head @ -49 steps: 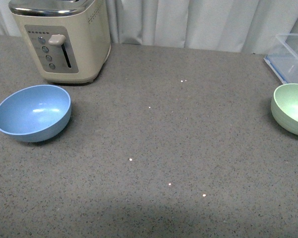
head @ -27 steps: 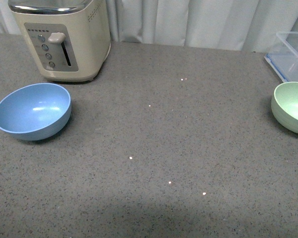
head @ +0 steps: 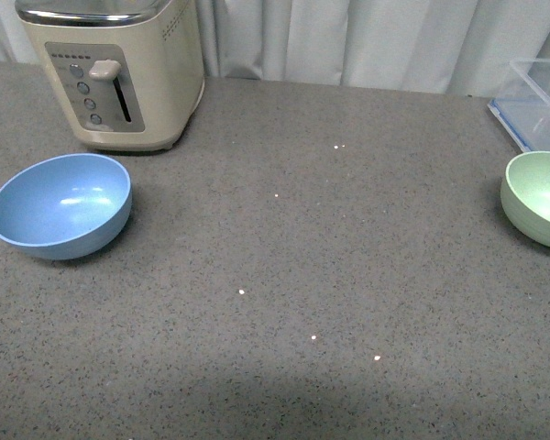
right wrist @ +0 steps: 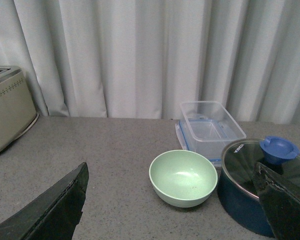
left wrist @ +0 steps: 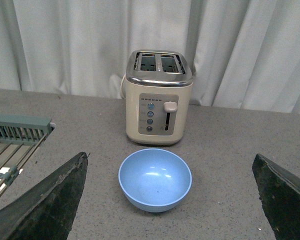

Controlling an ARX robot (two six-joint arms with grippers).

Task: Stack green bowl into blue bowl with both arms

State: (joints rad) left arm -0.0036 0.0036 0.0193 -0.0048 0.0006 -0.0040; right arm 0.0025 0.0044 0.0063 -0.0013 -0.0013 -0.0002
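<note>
Front view: you have one blue bowl [head: 60, 206] on the left of the grey speckled counter [head: 284, 275] and one green bowl [head: 541, 197] at the far right, partly cut off by the frame edge. The two bowls are well apart, both upright and empty. One cream toaster [head: 119, 73] stands just behind the blue bowl, and one clear container [head: 541, 105] sits behind the green bowl. A pale curtain [head: 348, 41] closes the back. Neither arm shows here.

Left wrist view: one blue bowl sits upright on the counter, in front of the one toaster. A dish rack [left wrist: 15, 145] shows at one edge. Your left gripper [left wrist: 169, 156] has its jaws spread wide. Its two dark fingers [left wrist: 45, 205] frame the bowl from afar, holding nothing and touching nothing.

Right wrist view: one green bowl [right wrist: 183, 177] sits upright on the counter, just beside one dark blue pot [right wrist: 240, 205] with a glass lid and blue knob. The one clear container is behind both, and a corner of the toaster is at the far edge. Your right gripper [right wrist: 171, 166] is likewise spread wide, its two fingers [right wrist: 50, 210] empty and clear of the bowl.
</note>
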